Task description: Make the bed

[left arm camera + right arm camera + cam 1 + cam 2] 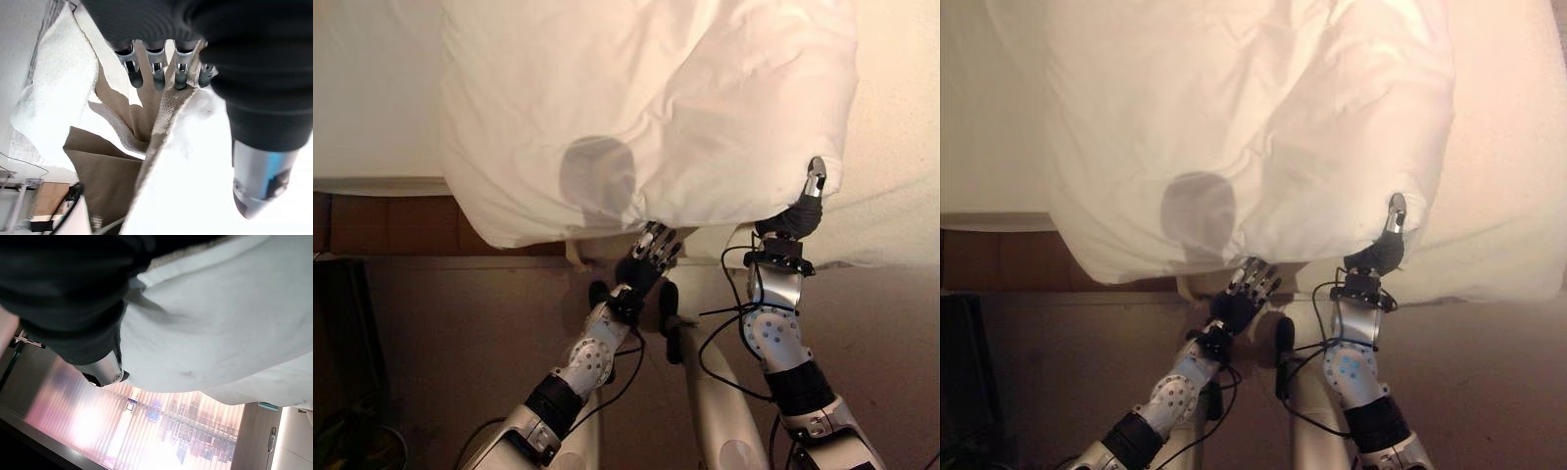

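A puffy white duvet (pixel 646 108) lies on the bed and hangs over the mattress's near edge. My right hand (pixel 800 213) is at the duvet's near right corner. Its thumb (pixel 816 178) lies on top of the cloth and its fingers are underneath, so it pinches the edge. In the right wrist view the thumb tip (pixel 106 377) rests against the white cloth (pixel 215 323). My left hand (pixel 651 253) reaches up under the hanging edge near the middle. Its fingers (pixel 156 73) are straight and point at a tan hem strip (pixel 164 122).
The white sheet-covered mattress (pixel 891 147) shows on both sides of the duvet. A brown wooden bed frame (pixel 401 225) runs below it at the left. A dark object (pixel 342 333) stands on the floor at the far left.
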